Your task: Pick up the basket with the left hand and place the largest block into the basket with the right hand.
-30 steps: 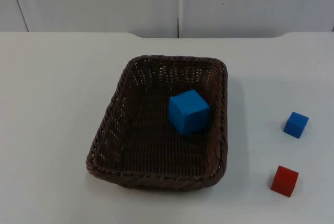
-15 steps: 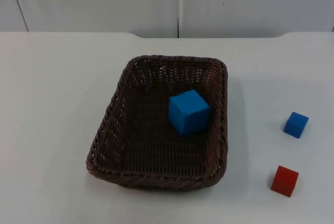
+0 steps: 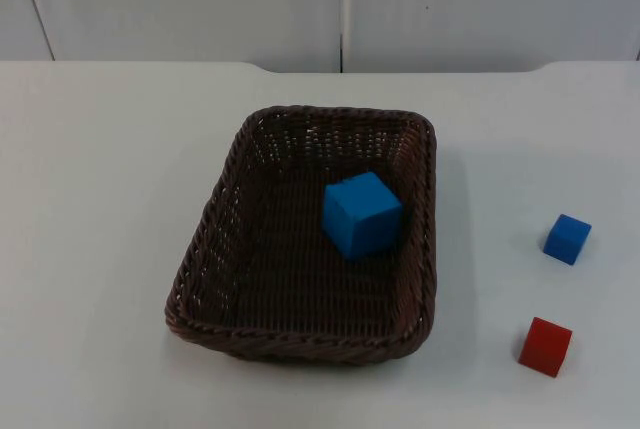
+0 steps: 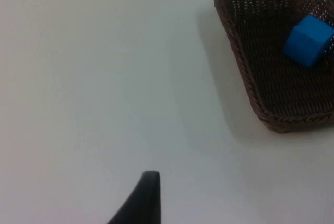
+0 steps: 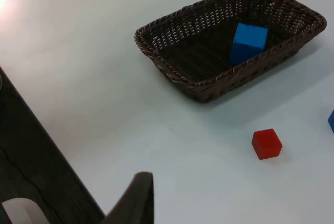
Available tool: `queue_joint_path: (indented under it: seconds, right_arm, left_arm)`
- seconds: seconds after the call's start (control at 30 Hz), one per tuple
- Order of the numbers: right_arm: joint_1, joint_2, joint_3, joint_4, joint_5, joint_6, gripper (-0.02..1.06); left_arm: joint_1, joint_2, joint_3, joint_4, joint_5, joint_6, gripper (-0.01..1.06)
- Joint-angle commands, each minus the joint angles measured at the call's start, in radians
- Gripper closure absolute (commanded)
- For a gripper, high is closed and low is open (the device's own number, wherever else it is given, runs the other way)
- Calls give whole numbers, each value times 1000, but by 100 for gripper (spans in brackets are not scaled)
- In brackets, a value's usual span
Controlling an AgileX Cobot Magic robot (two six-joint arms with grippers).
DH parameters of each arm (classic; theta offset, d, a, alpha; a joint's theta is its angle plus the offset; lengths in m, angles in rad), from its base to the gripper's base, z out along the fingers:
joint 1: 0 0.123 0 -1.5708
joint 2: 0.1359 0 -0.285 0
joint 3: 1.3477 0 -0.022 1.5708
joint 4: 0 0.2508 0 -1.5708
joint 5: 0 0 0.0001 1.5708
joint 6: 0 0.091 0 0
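Sitting on the white table [image 3: 100, 199]: brown basket [image 3: 215, 239] holding large blue block [image 3: 362, 213]; small blue block [image 3: 568, 239] and red block [image 3: 546, 346] lying well apart rightward. Left gripper [image 4: 148, 192], right gripper [image 5: 141, 198] hovering away from the basket; finger spread impossible to tell.

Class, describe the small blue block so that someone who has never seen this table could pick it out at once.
Start at the brown wicker basket in the middle of the white table, then look to the bare table on its right, where two little cubes sit apart. The small blue block is the one nearer the grey wall; the red block lies closer to the table's front, and the large blue block lies inside the basket.
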Motion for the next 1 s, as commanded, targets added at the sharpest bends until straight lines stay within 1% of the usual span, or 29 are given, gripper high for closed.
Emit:
queue_joint_path:
  seconds: [0.0,0.1,0.2,0.97]
  right_arm:
    - [2,-3,2,0,-5,2,-1]
    - [2,-3,2,0,-5,2,-1]
    - [2,-3,2,4,-5,2,-1]
    - [2,-3,2,4,-5,2,-1]
  left_arm:
    - [-3,-4,4,11,-10,-23,0]
    - [-3,-4,4,13,-10,-30,0]
    - [-3,-4,4,40,-10,-70,0]
    - [-3,-4,4,36,-12,-70,0]
